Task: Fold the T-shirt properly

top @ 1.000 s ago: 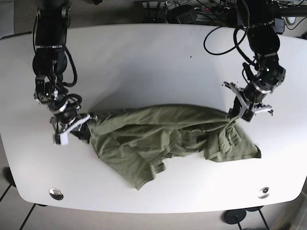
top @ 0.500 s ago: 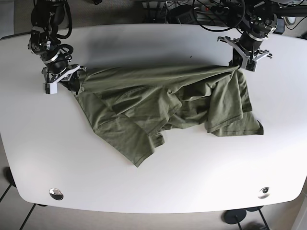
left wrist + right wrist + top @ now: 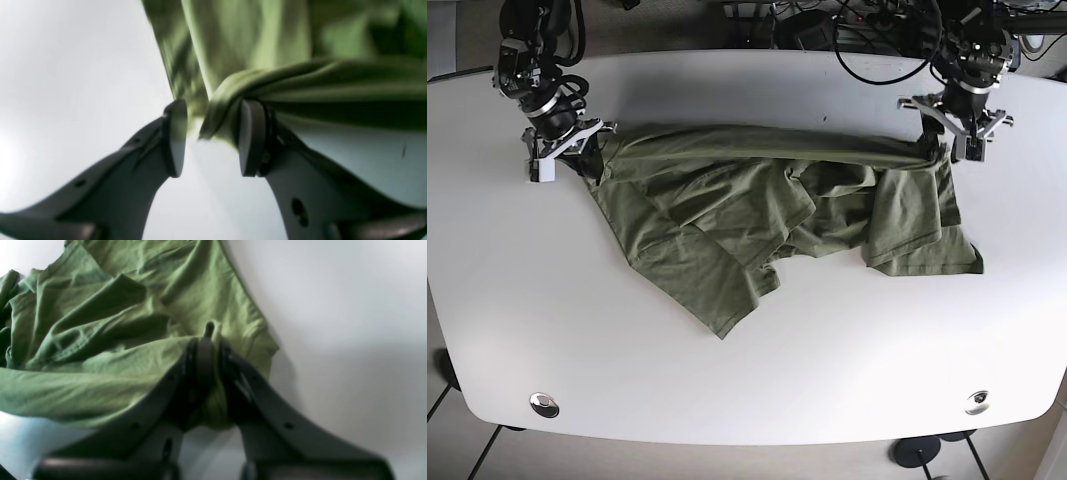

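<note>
Shirt (image 3: 757,215) hanging slack across far half of table (image 3: 747,380), rest bunched and trailing toward near edge.

Right gripper (image 3: 208,340): jaws closed tight on a fabric bunch. Left gripper (image 3: 208,133): jaws partly apart, fabric between pads; only one pad visibly touches cloth, so grip looks weak. Risk: w/ top edge slack, cloth may slip from left jaws and the edge collapse. Crumpled body and twisted sleeve would lock creases into any fold made now.
</note>
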Available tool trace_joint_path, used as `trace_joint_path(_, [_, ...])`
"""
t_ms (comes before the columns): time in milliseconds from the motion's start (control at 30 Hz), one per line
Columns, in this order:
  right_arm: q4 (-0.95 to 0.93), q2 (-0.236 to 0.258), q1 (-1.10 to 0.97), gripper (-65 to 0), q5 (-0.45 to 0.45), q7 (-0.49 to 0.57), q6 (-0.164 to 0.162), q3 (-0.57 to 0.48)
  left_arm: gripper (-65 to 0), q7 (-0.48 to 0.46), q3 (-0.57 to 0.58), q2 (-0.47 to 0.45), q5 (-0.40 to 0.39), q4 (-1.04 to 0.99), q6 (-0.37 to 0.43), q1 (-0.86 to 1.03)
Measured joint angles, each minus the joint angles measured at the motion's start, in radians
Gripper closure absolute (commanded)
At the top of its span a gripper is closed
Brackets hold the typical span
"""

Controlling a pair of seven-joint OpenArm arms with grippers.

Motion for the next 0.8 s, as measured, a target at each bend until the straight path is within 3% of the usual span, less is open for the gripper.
trace_joint_path(100, [0.0, 0.0, 0.001, -2.2, 0.0, 0.0, 0.0, 0.0, -23.5, 0.035, 0.0, -0.002, 0.0, 0.0, 0.001, -0.08])
trace_joint_path(200, [-0.003, 0.0, 0.013, -2.2, -0.005, 0.0, -0.005, 0.0, -23.3, 0.224, 0.028, -0.055, 0.0, 0.0, 0.003, -0.164])
trace_joint_path(333, [-0.003, 0.0, 0.019, -2.2, -0.006, 0.0, -0.009, 0.001, -23.3, 0.267, 0.021, -0.076, 0.001, 0.0, 0.003, -0.161])
trace_joint_path(500, [-0.002, -0.019, 0.02, -2.2, -0.007, 0.002, -0.009, 0.003, -23.5, 0.267, -0.058, -0.106, 0.012, -0.172, 0.009, -0.315])
trace_joint_path(667, [-0.002, -0.022, 0.02, -2.2, -0.007, 0.0, -0.008, 0.001, -23.7, 0.24, 0.018, -0.261, 0.007, -0.535, 0.01, -0.499])
trace_joint_path(733, [-0.002, -0.025, 0.02, -2.2, -0.007, 0.0, -0.008, 0.0, -24.7, 0.152, 0.025, -0.299, 0.008, -0.68, 0.011, -0.551])
trace_joint_path(800, [-0.002, -0.024, 0.02, -2.2, -0.007, 0.0, -0.008, 0.0, -34.7, 0.038, 0.048, -0.341, 0.008, -0.848, 0.011, -0.604])
